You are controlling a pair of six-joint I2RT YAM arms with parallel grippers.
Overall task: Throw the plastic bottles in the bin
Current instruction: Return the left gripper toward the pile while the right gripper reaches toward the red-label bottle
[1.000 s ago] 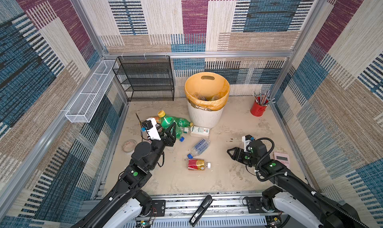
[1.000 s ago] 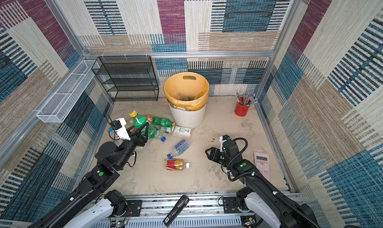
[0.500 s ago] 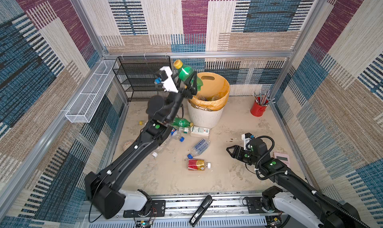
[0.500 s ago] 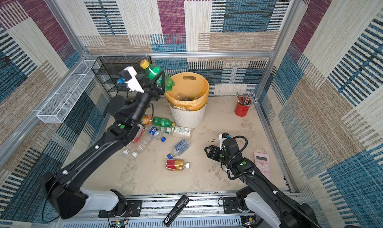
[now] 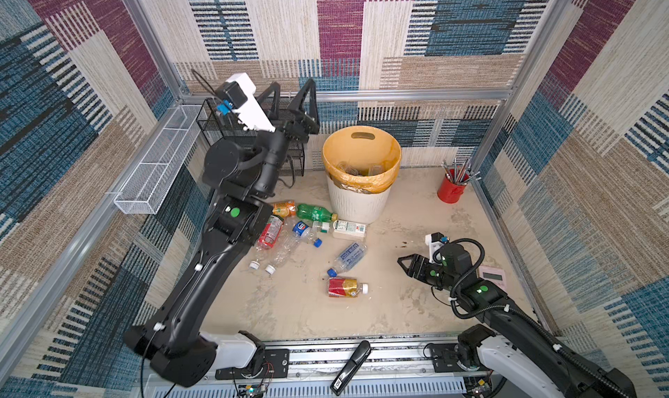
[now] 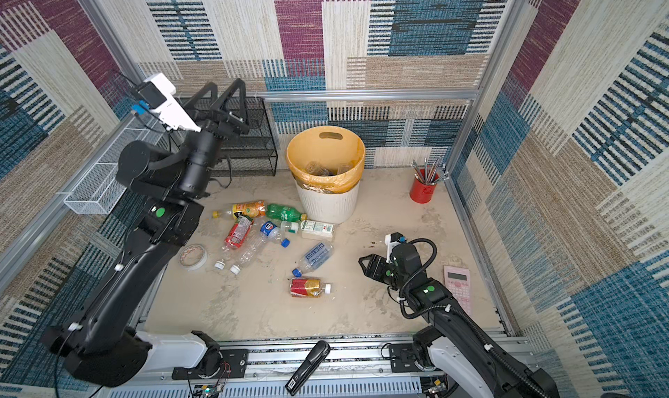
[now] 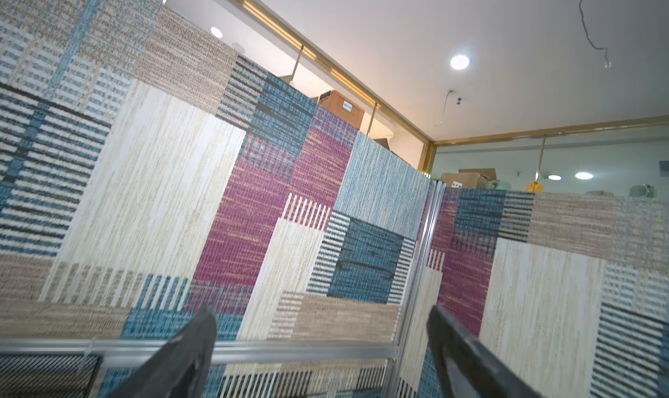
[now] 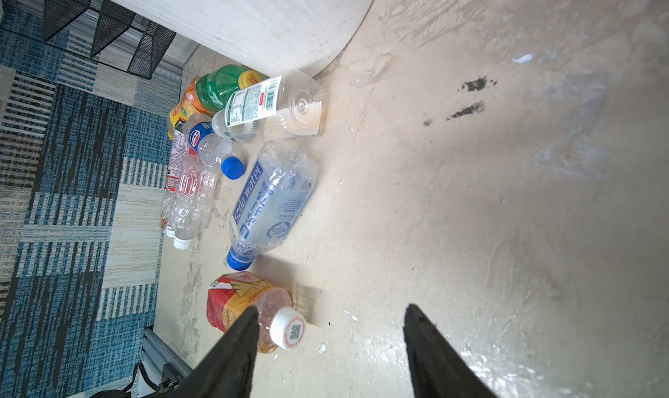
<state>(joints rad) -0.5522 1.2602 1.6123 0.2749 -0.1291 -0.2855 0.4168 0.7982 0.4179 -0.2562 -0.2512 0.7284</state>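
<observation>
The bin [image 5: 358, 204] [image 6: 327, 204], white with an orange-yellow liner, stands at the back with clear bottles inside. Several plastic bottles lie on the floor to its left and in front: a green one [image 5: 315, 211], a white-labelled one [image 5: 347, 229] [image 8: 268, 103], a soda water one [image 5: 349, 257] [image 8: 271, 197] and a red-and-yellow one [image 5: 345, 287] [image 8: 246, 302]. My left gripper [image 5: 291, 88] [image 7: 322, 324] is raised high left of the bin, open and empty, facing the wall. My right gripper [image 5: 405, 264] [image 8: 331, 311] hovers low and open, just right of the red-and-yellow bottle.
A black mesh rack [image 6: 253, 143] and a white wire basket [image 5: 155, 168] sit at the back left. A red pencil cup [image 5: 450, 190] stands back right. A pink calculator [image 6: 458, 284] lies by the right arm, a tape roll [image 6: 193, 257] by the left arm, a stapler [image 5: 351, 367] on the front rail.
My left arm rose from the floor with a green bottle towards the bin and opened; the bottle has left the jaws and is out of sight. The right arm stayed put.
</observation>
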